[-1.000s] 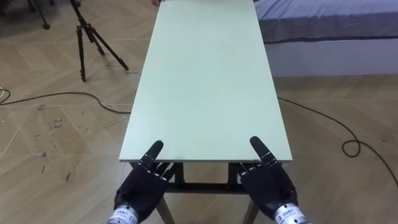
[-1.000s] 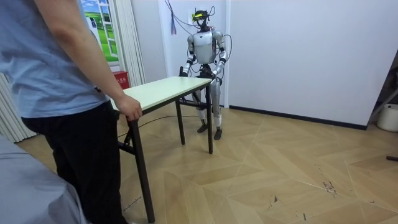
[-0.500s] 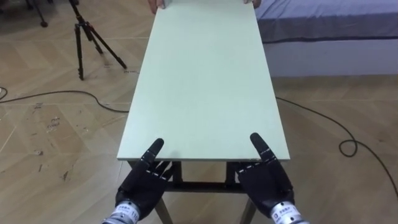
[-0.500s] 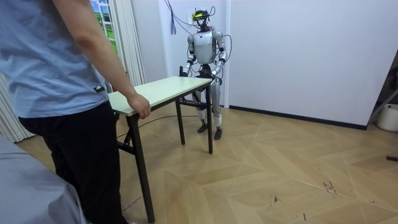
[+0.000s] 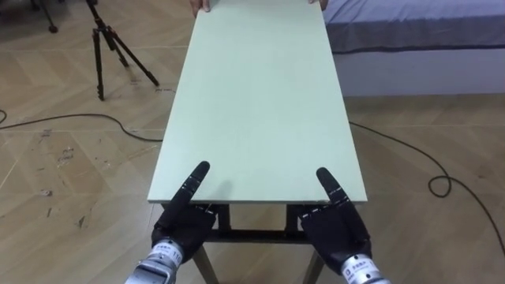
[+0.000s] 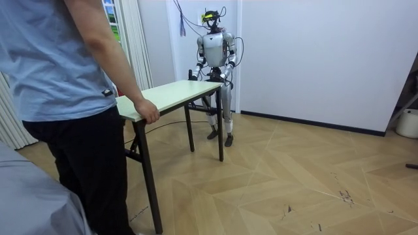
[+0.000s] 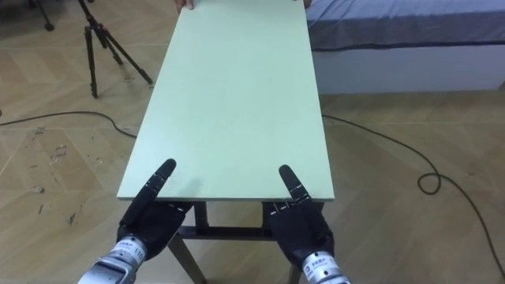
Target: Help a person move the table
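Since a second before, the left hand [image 5: 183, 227] had slid its thumb a little farther onto the table [image 5: 260, 102]. The person's hand [image 6: 147, 112] had shifted slightly along the table's far end. Both robot hands clasped the table's near short edge, thumbs lying on top and fingers curled beneath. The right hand [image 5: 335, 229] was at the near right corner, the left at the near left. The pale green table was between the robot and the person [image 6: 65, 98], who gripped its far end. A tripod [image 5: 110, 43] stood left of the table's far end, a bed [image 5: 418, 31] to its right.
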